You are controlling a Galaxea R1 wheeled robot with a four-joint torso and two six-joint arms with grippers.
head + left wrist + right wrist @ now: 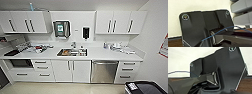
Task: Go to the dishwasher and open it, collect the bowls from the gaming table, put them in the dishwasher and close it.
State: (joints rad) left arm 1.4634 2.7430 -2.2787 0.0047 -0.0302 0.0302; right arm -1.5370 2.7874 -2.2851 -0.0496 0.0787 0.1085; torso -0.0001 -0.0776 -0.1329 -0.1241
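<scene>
Gripper state: can't tell for either arm. Both wrist views give dark robot plate, round fittings and a blue cable against pale wall and wood-brown floor; no fingers made out.

Head view: kitchenette straight ahead, robot standing off from it. The dishwasher point(104, 71) sits lower right of centre, under the white countertop point(100, 53), door closed. Brushed steel front, flat, with a horizontal bar handle point(105, 63) along its top edge. White cabinet doors point(71, 71) with vertical handles to its left, drawers point(128, 71) to its right. Steel sink point(72, 52) at frame centre with items in it. Counter clutter upper left and upper right, too blurred to name. Dark bin-like box point(146, 88) at lower right corner, near the approach lane.

Step in hand, as I judge it: approach the dishwasher. To do it well, square up on the steel door, keep off the dark box, and stop with room for the door to drop open. Grab the bar mid-span; smooth metal may slip.
</scene>
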